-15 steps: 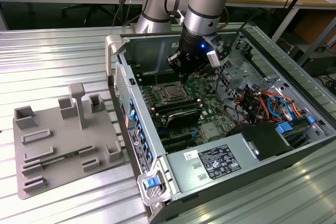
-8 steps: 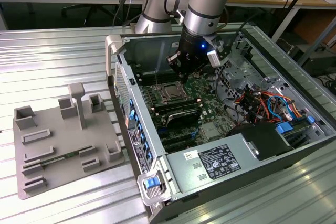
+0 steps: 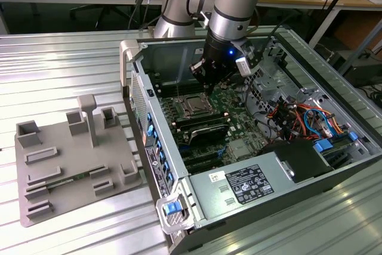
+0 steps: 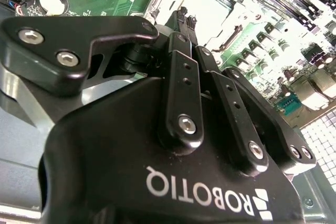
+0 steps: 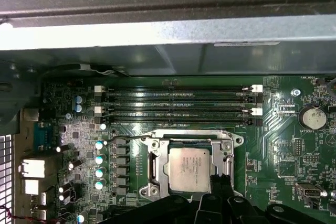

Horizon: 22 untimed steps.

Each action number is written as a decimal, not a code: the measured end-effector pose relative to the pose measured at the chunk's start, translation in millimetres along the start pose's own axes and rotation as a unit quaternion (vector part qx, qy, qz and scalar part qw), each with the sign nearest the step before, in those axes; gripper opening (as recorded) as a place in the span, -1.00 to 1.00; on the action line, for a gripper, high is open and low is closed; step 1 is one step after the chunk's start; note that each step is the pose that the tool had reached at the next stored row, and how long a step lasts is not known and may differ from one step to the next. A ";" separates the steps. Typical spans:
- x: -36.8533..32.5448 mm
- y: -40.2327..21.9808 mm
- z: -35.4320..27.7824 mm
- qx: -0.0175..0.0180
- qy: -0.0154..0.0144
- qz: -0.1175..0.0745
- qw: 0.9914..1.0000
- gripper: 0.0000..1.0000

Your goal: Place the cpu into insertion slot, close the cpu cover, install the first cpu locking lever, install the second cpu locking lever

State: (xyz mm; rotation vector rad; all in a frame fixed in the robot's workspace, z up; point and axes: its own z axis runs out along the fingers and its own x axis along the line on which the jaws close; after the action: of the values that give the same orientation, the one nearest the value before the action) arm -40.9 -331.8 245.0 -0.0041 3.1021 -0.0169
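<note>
Over the seated cpu — cover apparently down — the gripper hangs, fingers pinched together.

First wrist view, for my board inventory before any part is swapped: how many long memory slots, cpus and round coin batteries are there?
memory slots: 4
cpu: 1
coin battery: 1
Total: 6
</note>
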 end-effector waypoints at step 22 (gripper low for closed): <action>0.0 0.0 0.0 -0.001 0.000 -0.026 1.000 -0.79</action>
State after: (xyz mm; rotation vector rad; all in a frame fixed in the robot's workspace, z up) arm -40.9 -331.9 245.0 -0.0836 3.1021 -0.0154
